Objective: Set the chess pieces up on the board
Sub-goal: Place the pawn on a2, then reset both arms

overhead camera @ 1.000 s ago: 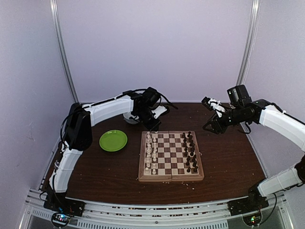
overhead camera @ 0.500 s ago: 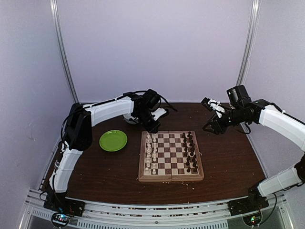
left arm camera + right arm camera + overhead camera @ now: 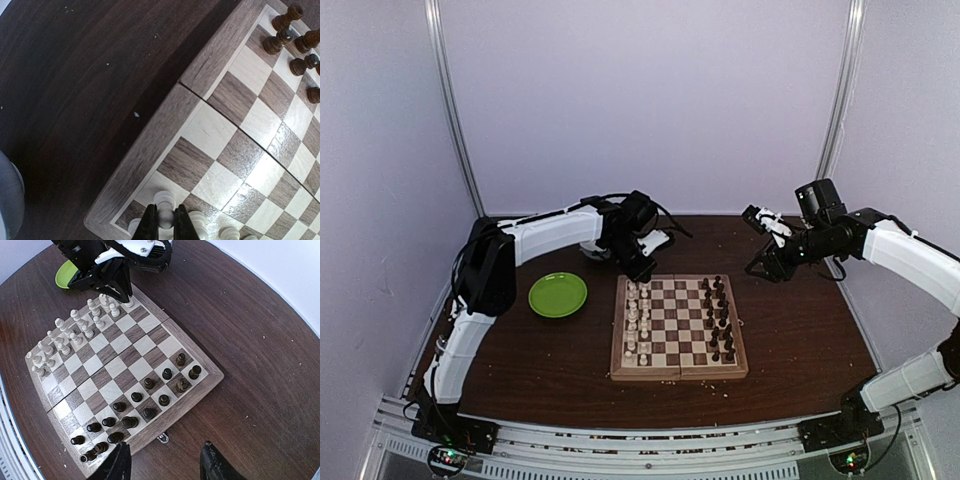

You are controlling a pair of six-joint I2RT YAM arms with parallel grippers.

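Left gripper (image 3: 165, 226) is pinched narrow on a white piece (image 3: 164, 200) at the far end of the white pawn column on the board (image 3: 150, 145) — recommend lowering straight until the base seats flat and centred, then opening slightly and lifting vertically — neighbours (image 3: 197, 220) stand just beside.

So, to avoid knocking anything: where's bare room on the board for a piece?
The board's four middle columns between the white pieces and dark pieces are bare. Both outer sides are crowded, worst near the far white corner, where the left gripper is closed on a white piece.
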